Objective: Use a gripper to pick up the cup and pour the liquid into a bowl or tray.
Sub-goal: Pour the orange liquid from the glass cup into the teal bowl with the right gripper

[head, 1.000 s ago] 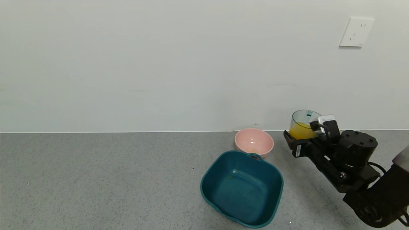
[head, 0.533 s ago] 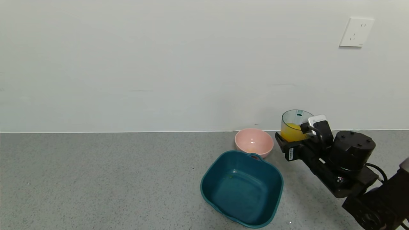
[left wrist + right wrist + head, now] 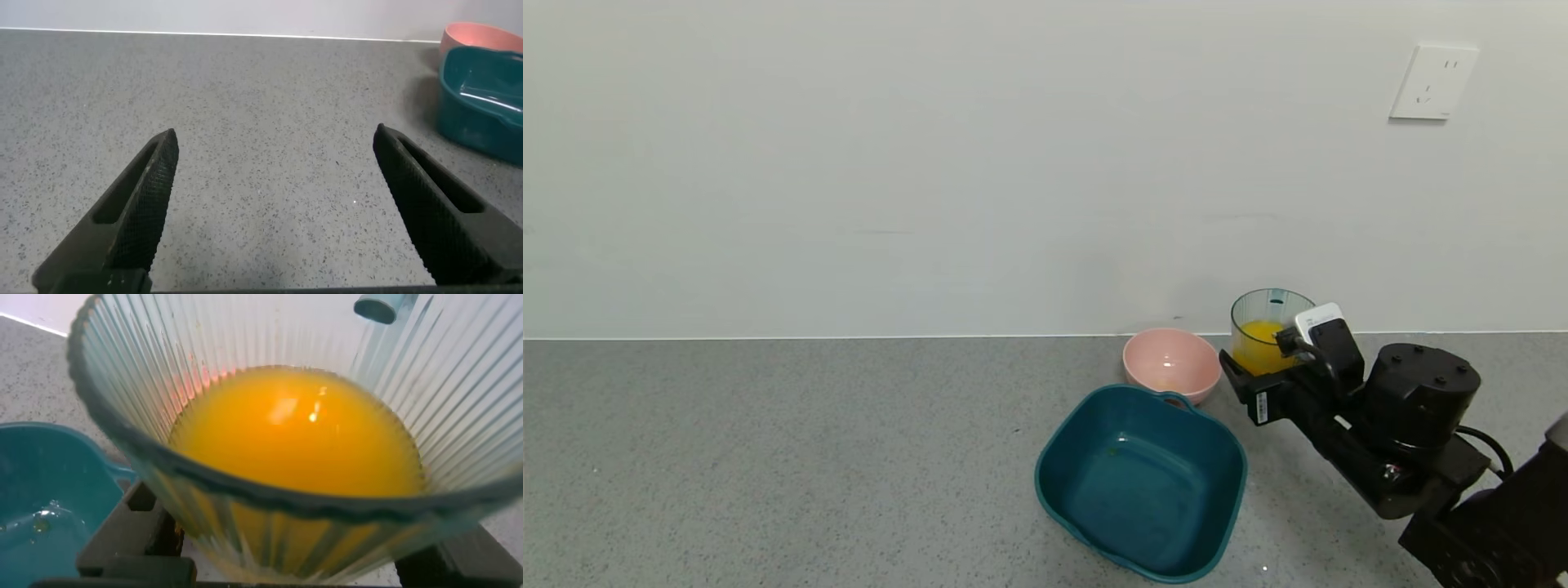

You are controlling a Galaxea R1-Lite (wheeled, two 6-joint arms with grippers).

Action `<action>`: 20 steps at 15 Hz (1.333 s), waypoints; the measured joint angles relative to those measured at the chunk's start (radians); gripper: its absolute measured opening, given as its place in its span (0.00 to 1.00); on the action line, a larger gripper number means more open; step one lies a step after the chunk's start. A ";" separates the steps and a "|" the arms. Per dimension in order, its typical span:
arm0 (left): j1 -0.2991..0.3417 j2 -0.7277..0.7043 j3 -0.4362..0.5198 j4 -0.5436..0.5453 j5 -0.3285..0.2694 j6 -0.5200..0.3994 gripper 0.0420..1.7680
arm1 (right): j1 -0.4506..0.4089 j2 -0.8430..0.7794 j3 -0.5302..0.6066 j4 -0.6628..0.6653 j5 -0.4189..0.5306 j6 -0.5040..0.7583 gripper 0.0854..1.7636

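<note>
My right gripper (image 3: 1262,371) is shut on the ribbed blue-grey cup (image 3: 1267,327), held upright above the counter just right of the pink bowl. Orange-yellow liquid (image 3: 1260,339) fills its lower half. In the right wrist view the cup (image 3: 270,514) fills the picture, the liquid (image 3: 294,433) level inside it, with the teal tub's rim (image 3: 49,441) beside it. The dark teal square tub (image 3: 1142,480) sits empty on the counter, in front of and left of the cup. My left gripper (image 3: 274,175) is open and empty over bare counter, far left of the tub (image 3: 482,102).
A round pink bowl (image 3: 1172,363) stands right behind the teal tub, close to the cup. The white wall runs along the back of the grey speckled counter (image 3: 768,457), with a socket (image 3: 1433,82) high on the right.
My right gripper has carried the cup leftward, from further right toward the pink bowl and tub. The cup stays upright. Tub and bowl have not moved.
</note>
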 joint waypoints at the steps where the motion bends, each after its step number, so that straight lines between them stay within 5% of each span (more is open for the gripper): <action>1: 0.000 0.000 0.000 0.000 0.000 0.000 0.97 | 0.006 0.000 0.003 0.001 0.001 -0.004 0.77; 20: 0.000 0.000 0.000 0.000 0.000 0.000 0.97 | 0.050 0.003 0.034 0.053 0.008 -0.271 0.77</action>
